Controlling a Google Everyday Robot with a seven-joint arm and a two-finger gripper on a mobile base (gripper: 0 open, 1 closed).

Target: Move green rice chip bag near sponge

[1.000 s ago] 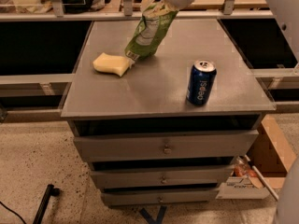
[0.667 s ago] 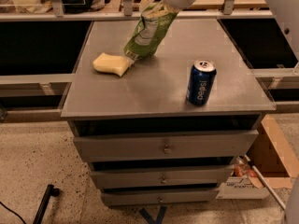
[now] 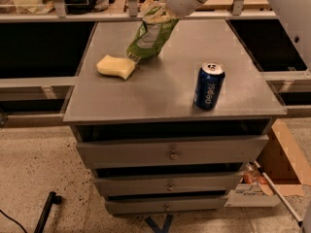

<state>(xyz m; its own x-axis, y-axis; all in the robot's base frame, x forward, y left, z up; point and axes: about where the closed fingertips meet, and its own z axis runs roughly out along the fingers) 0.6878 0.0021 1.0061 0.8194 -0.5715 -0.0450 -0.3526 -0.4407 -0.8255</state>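
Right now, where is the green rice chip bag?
Camera view, rear left of table: green rice chip bag tilts, lower corner beside sponge, top at the gripper.

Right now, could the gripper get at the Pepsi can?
Probably not yet: the gripper, over the back of the cabinet, is shut on the green rice chip bag. The Pepsi can stands alone, open from above, once the bag is released.

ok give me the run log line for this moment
gripper: rear of grey table, holding top of crinkly light-green rice chip bag | bag: tilted, lower end by pale yellow sponge | blue can: upright, front right
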